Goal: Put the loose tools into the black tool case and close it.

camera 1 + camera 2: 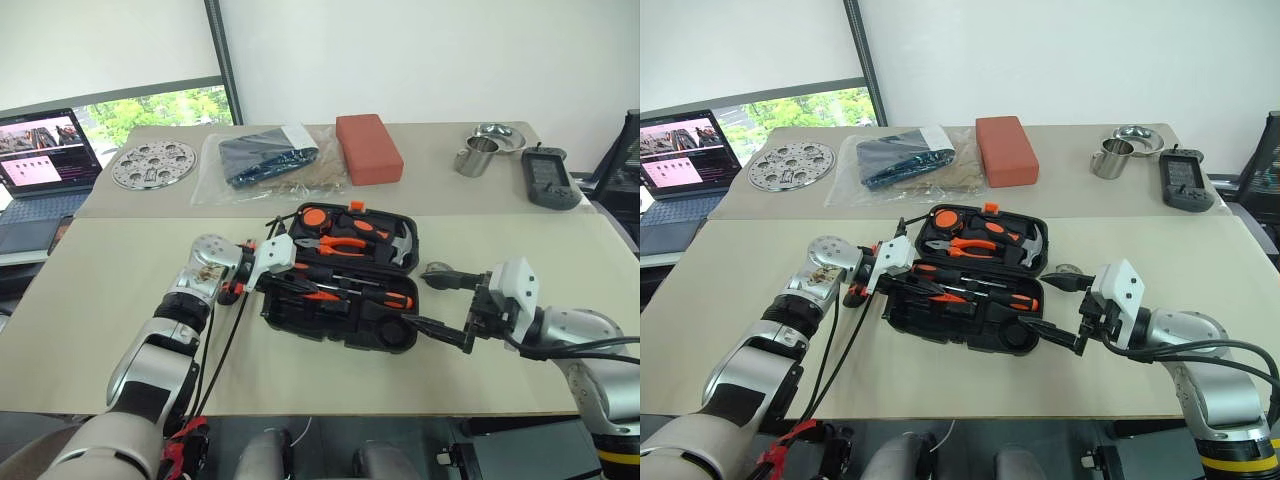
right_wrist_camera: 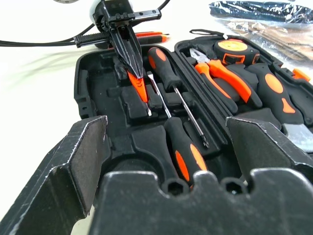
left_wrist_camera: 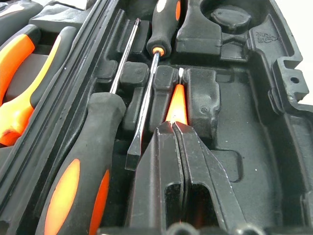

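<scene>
The left gripper (image 2: 131,61) is shut and empty, its tips at the slim all-orange screwdriver (image 2: 141,90), which lies lengthwise in its slot in the black tool case (image 1: 300,330). The right gripper (image 1: 440,300) is held wide open and empty, near the case's right end.

The left arm reaches forward with its wrist bent toward the right, the left end effector (image 1: 283,281) angled slightly downward, its two black fingers (image 3: 168,161) pressed together at the slim all-orange screwdriver (image 3: 177,105) (the tips hold nothing). The right arm extends from the opposite side, forearm turned inward, the right end effector (image 1: 1052,308) pointing left and held nearly level, its fingers (image 2: 78,161) spread wide apart with nothing between them.
</scene>
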You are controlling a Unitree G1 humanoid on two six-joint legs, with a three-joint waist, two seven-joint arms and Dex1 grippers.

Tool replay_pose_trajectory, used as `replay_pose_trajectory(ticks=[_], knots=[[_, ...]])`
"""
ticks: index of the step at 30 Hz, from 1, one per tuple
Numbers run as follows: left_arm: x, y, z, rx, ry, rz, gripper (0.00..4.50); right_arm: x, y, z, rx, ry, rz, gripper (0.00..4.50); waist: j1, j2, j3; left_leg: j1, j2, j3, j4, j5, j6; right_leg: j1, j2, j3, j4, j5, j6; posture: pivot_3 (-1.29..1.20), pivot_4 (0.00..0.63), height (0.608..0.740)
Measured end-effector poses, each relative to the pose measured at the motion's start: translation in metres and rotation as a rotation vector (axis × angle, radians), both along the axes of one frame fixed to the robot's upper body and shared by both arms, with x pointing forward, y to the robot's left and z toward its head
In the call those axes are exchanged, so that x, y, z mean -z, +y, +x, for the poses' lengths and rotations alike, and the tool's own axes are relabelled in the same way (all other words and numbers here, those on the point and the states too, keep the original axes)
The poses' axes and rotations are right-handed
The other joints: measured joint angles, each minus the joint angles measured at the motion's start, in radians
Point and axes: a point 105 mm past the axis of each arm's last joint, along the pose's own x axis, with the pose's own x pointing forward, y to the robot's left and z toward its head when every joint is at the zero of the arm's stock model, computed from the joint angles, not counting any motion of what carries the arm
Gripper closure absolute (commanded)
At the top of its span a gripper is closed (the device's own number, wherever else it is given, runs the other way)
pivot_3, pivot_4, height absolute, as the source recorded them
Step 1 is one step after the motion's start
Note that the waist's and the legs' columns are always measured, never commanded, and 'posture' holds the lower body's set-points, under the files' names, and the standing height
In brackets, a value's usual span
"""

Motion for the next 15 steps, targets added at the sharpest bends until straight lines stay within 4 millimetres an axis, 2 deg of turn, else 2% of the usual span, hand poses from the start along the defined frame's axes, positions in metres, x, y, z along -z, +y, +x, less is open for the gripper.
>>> replay_pose_trajectory(ticks=[5,15], knots=[[0.0051,-0.0026,0.0032,-0.059,0.063,-0.082,4.45,0.0005,-0.0005,0.0003,0.002,0.001,-0.003,0.00,0.001,0.001,-0.001,0.000,0.000,0.000,0.000,0.000,0.000,0.000,0.000,0.000,0.000,0.000,0.000,0.00,0.150,0.740],[0.0052,0.0017,0.0053,-0.090,0.027,-0.128,4.45,0.0008,-0.0007,0.0002,0.002,0.002,-0.005,0.00,-0.004,0.001,-0.002,0.001,0.000,0.000,0.001,0.000,0.000,-0.001,0.000,0.000,0.005,0.000,0.000,0.00,0.150,0.740]])
